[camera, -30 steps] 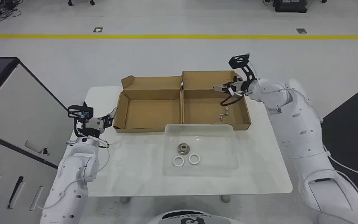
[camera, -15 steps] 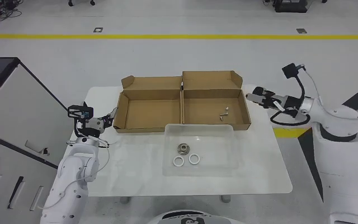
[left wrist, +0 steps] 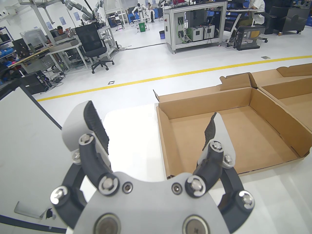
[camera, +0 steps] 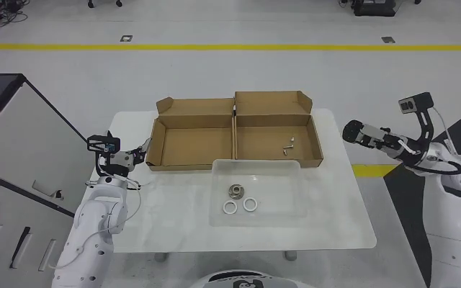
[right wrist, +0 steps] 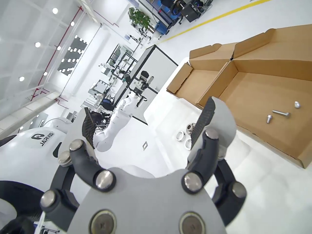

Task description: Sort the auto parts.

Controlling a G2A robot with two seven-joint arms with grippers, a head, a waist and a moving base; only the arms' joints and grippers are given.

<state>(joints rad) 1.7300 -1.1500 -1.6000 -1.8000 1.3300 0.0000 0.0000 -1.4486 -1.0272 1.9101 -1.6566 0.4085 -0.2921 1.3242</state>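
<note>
We find our left gripper (camera: 137, 155) at the left edge of the table (camera: 331, 216), just beside the left cardboard box (camera: 189, 147). Its fingers (left wrist: 96, 122) are spread apart and hold nothing. We judge it sits there because that box, bare inside, is the one it would serve. In the middle, nearer the front, the clear tray (camera: 292, 209) holds the unsorted parts: a grey metal hub (camera: 235, 191) and two white rings (camera: 230, 207) lying close together (the supply, as we read it). Behind the tray, the right cardboard box (camera: 259, 140) has a few small bolts (camera: 288, 146) on its floor, so fasteners seem to belong there. Furthest right, our right gripper (camera: 351, 132) hangs beyond the table's edge, apart from that box. Its fingers (right wrist: 204, 118) are likewise open and empty, so we take it that it has nothing to place and that the next pick should come from the tray.
</note>
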